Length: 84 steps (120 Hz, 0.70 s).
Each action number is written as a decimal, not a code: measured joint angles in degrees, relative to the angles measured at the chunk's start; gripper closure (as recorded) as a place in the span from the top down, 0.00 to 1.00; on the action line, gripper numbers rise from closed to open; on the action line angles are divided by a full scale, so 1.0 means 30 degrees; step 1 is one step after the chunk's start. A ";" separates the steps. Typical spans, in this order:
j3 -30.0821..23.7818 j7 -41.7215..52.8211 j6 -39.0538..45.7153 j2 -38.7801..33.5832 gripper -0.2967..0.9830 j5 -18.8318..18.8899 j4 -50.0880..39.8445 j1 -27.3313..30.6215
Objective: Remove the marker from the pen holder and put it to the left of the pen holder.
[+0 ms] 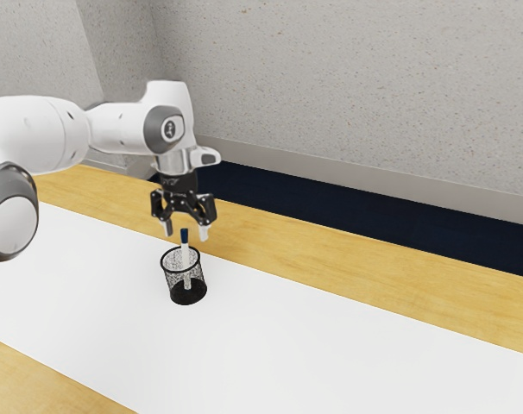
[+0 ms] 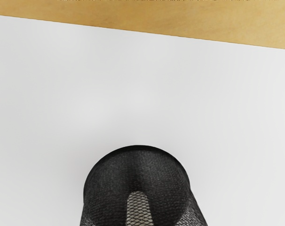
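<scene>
The gripper (image 1: 185,233) points down just above the pen holder in the exterior view, its two fingers apart. A black mesh pen holder (image 1: 188,291) stands upright on the white surface. The white marker (image 1: 185,251) with a dark blue end leans slightly in it, that end rising above the rim to between the fingertips' level, with no grip on it visible. In the wrist view the pen holder (image 2: 138,169) lies at the lower edge, a pale strip of the marker (image 2: 139,209) seen in it.
A white sheet (image 1: 330,345) covers the middle of the wooden table (image 1: 417,297). Beyond the table's far edge run a dark blue strip (image 1: 330,207) and a speckled grey wall (image 1: 356,86).
</scene>
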 joint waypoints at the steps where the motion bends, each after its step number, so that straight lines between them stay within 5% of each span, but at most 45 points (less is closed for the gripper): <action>1: 0.0000 -0.0016 0.0026 -0.0003 0.75 -0.0009 -0.0014 -0.0004; 84: -0.0043 -0.0231 -0.0733 -0.0275 0.55 0.0252 -0.0537 0.0092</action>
